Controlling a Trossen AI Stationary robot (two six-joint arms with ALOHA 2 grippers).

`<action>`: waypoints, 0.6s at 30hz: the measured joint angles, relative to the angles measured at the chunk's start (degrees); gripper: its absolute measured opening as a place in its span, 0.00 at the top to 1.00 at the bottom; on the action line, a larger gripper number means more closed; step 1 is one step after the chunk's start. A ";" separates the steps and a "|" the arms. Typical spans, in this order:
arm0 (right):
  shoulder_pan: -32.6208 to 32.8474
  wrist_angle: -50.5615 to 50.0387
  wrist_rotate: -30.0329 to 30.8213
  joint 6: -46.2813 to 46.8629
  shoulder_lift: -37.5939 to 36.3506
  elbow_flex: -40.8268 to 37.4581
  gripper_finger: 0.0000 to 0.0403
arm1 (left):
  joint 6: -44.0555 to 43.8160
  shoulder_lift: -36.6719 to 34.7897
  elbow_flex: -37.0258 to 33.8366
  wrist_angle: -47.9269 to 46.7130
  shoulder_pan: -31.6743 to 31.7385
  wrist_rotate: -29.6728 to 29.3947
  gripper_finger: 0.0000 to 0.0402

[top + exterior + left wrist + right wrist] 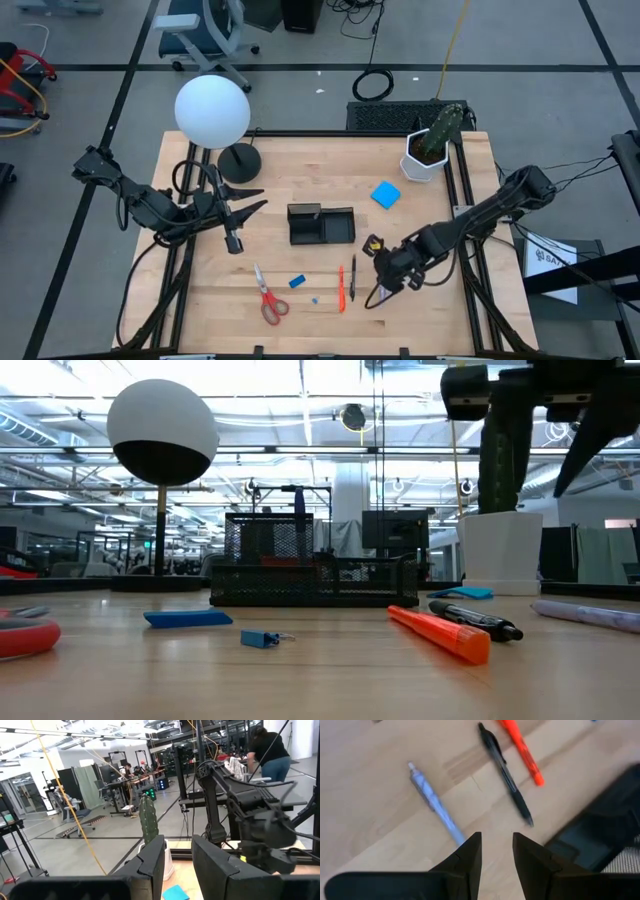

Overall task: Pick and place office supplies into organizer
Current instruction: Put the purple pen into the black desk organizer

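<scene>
Wooden surface point(200, 300) carries the black organizer point(321, 224) at centre. Blue note pad point(385, 194) sits right of it toward the far edge; red-handled scissors point(268, 297), blue eraser point(297, 281), red pen point(341, 287) and black pen point(353, 278) lie nearer. Right gripper point(497, 851) hovers over the blue pen point(432, 802), fingers parted, holding nothing. Left gripper point(250, 211) waits left of organizer, parted, empty.

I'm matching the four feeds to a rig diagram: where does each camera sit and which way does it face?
High: overhead, looking down; both arms, organizer.
Low: table height, level across; organizer, red pen.
Left wrist: past left gripper to cactus.
Right wrist: down past right gripper at red pen.
Shared: red pen.
</scene>
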 joint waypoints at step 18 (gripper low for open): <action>1.51 -3.61 -0.17 -15.78 7.72 1.10 0.75 | 0.00 0.00 0.00 0.00 0.00 0.00 0.74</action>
